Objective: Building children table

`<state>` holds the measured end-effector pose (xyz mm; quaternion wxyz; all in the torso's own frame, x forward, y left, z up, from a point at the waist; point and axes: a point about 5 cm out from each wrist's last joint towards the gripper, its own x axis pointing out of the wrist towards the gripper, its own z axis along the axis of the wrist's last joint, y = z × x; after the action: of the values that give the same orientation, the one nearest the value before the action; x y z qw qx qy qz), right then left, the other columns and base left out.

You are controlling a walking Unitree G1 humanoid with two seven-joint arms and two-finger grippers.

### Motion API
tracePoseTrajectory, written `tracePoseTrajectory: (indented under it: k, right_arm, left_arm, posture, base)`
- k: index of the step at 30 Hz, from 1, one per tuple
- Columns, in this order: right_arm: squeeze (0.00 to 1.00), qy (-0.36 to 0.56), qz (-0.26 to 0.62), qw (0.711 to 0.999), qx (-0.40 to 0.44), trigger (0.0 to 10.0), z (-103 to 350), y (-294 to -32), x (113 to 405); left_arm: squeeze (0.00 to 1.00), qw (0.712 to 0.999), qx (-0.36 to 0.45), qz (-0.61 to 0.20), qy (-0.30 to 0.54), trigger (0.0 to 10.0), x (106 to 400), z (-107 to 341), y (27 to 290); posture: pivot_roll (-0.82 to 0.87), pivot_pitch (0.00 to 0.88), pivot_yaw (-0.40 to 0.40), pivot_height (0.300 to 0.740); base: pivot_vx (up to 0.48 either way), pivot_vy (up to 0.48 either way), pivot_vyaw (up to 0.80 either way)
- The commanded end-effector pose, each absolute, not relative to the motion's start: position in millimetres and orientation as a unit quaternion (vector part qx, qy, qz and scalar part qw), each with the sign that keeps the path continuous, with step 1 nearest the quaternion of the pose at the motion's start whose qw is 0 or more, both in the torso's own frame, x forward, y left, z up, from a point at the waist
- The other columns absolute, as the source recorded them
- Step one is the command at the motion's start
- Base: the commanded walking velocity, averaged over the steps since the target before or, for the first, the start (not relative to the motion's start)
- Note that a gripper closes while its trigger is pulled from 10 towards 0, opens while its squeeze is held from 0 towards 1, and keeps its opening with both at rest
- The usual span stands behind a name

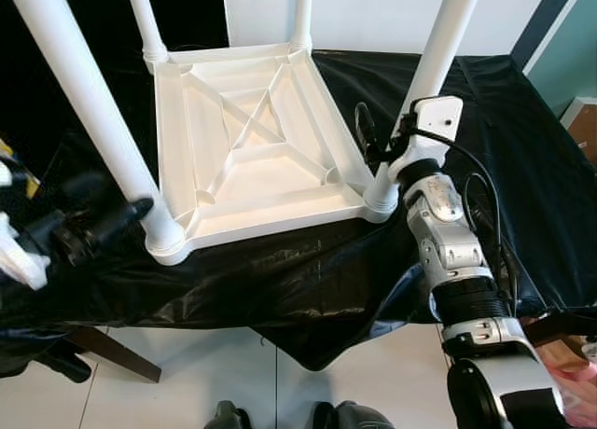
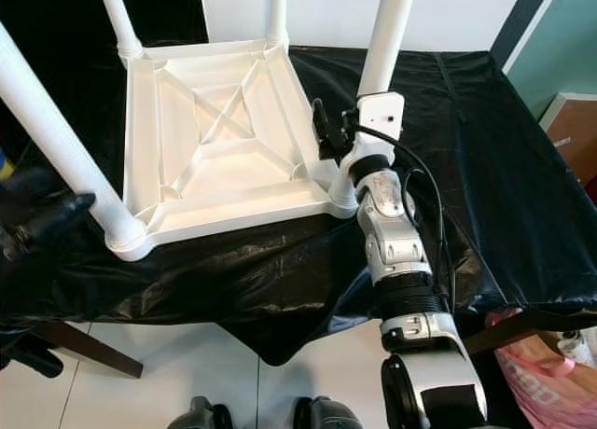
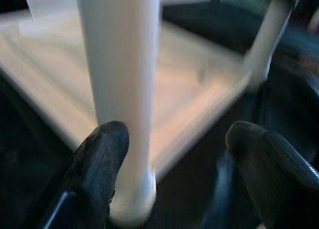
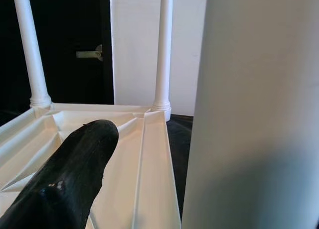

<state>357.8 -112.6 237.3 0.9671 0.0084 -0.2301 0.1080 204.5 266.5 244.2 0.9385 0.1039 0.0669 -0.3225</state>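
A white children's table (image 1: 252,159) lies upside down on a black-covered surface, its legs pointing up. My left gripper (image 1: 112,219) is open at the near left leg (image 1: 93,103), low by its socket. In the left wrist view that leg (image 3: 119,89) stands between the fingers, against one finger (image 3: 99,164). My right gripper (image 1: 390,132) is at the near right leg (image 1: 438,47), just above its base. One black finger (image 4: 75,179) shows a little apart from that leg (image 4: 259,109); the other finger is hidden behind it.
The black sheet (image 1: 522,149) hangs over the front edge above a white tiled floor (image 1: 205,373). A dark wooden piece (image 1: 112,352) juts out low on the left. A pink bag (image 2: 550,373) sits at the lower right. A white wall stands behind.
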Motion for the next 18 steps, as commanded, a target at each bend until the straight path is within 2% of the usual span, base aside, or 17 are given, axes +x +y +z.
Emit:
tracePoseTrajectory:
  k: [1,3,7,10,14,17,18]
  right_arm:
    - [0.0,-0.223,0.126,0.967,0.003,10.0,235.4,-104.5,358.1]
    - [0.0,-0.222,0.129,0.967,0.004,10.0,235.5,-103.3,358.7]
    - [0.0,-0.219,0.135,0.966,0.005,10.0,235.4,-100.3,360.1]
    - [0.0,-0.218,0.14,0.966,0.006,10.0,235.9,-97.9,361.8]
    - [0.0,-0.217,0.141,0.966,0.006,10.0,236.1,-97.4,362.1]
    - [0.0,-0.218,0.142,0.965,0.007,10.0,236.8,-96.6,362.3]
    - [0.0,-0.219,0.142,0.965,0.008,10.0,237.4,-96.6,362.0]
  left_arm:
    - [0.0,0.903,0.12,-0.407,0.073,10.0,194.6,250.7,260.7]
    - [0.0,0.903,0.122,-0.404,0.079,10.0,191.2,250.3,260.0]
    - [0.0,0.891,0.088,-0.44,0.07,10.0,184.3,250.7,241.3]
    - [0.0,0.879,0.05,-0.47,0.062,10.0,193.1,239.6,221.3]
    - [0.0,0.878,0.044,-0.473,0.061,10.0,197.6,236.0,216.0]
    - [0.0,0.895,0.045,-0.441,0.051,10.0,214.6,229.6,209.2]
    - [0.0,0.922,0.067,-0.379,0.046,10.0,240.9,220.4,203.8]
  posture:
    - [0.05,0.13,-0.092,0.74]
    - [0.06,0.132,-0.095,0.74]
    - [0.07,0.137,-0.103,0.74]
    - [0.09,0.142,-0.108,0.74]
    - [0.09,0.142,-0.108,0.74]
    - [0.08,0.144,-0.101,0.74]
    - [0.07,0.144,-0.093,0.74]
  base:
    - [0.0,0.0,0.0]
    - [0.0,0.0,0.0]
    - [0.0,0.0,0.0]
    - [0.0,0.0,0.0]
    - [0.0,0.0,0.0]
    - [0.0,0.0,0.0]
    - [0.0,0.0,0.0]
